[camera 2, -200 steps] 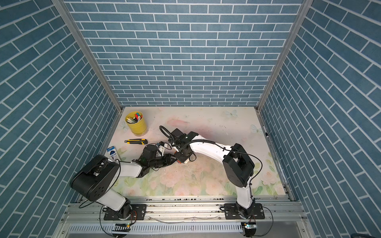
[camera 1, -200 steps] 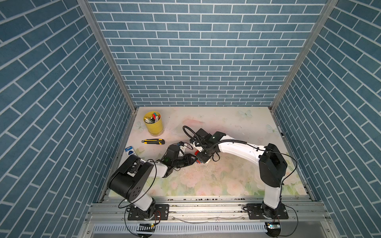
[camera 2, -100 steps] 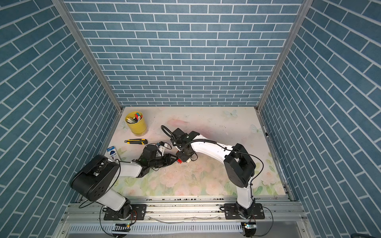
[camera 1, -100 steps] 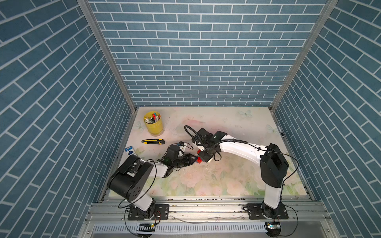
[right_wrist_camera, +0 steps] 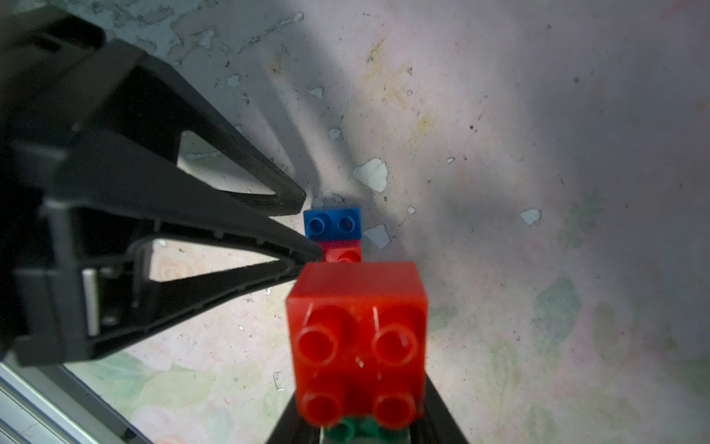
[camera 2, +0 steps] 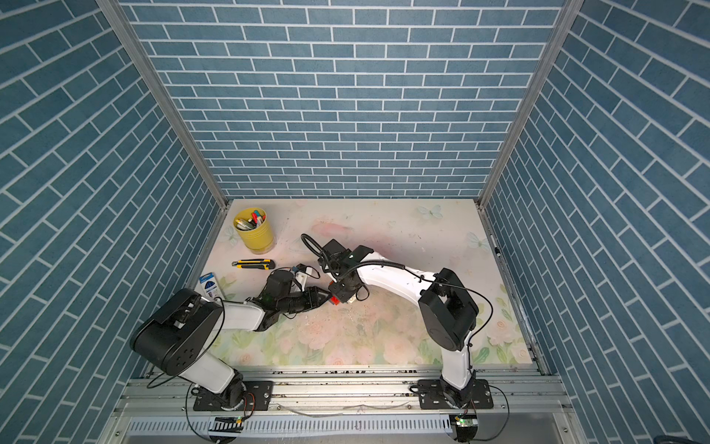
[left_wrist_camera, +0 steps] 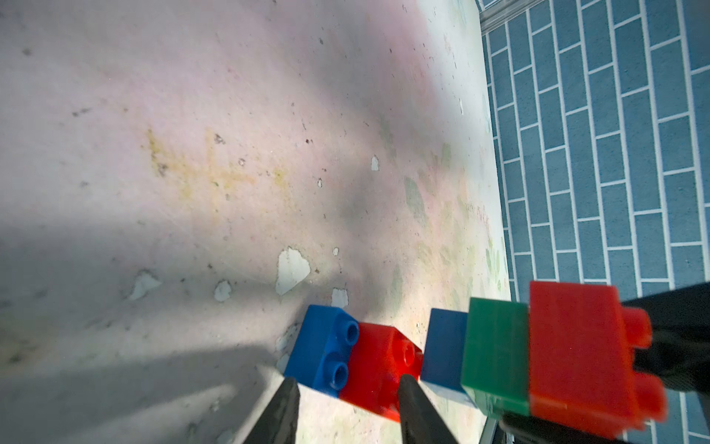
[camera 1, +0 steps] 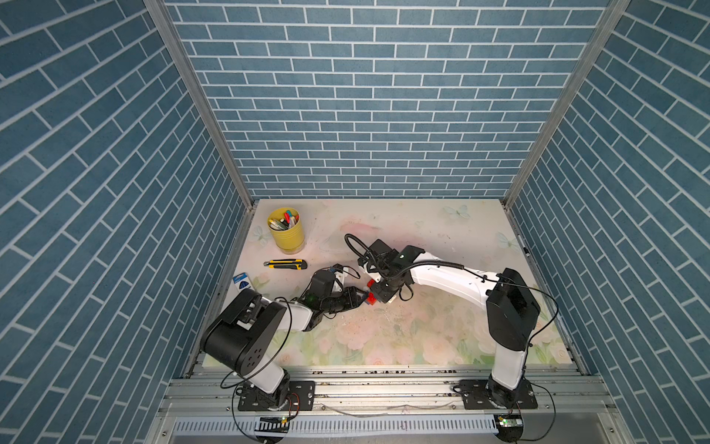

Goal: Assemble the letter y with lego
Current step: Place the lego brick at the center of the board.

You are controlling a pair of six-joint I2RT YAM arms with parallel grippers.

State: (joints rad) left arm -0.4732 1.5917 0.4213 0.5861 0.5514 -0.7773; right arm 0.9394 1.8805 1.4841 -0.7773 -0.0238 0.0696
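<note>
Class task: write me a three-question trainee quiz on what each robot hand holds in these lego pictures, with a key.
1. True or false: the right hand holds a plastic brick stack with a red square studded brick joined to a green brick.
2. The left hand grips: A) a joined blue and red plastic brick pair; B) nothing; C) a lone white brick.
3. How many studs show on that red brick's face in the right wrist view?
Key: 1 true; 2 A; 3 four.
</note>
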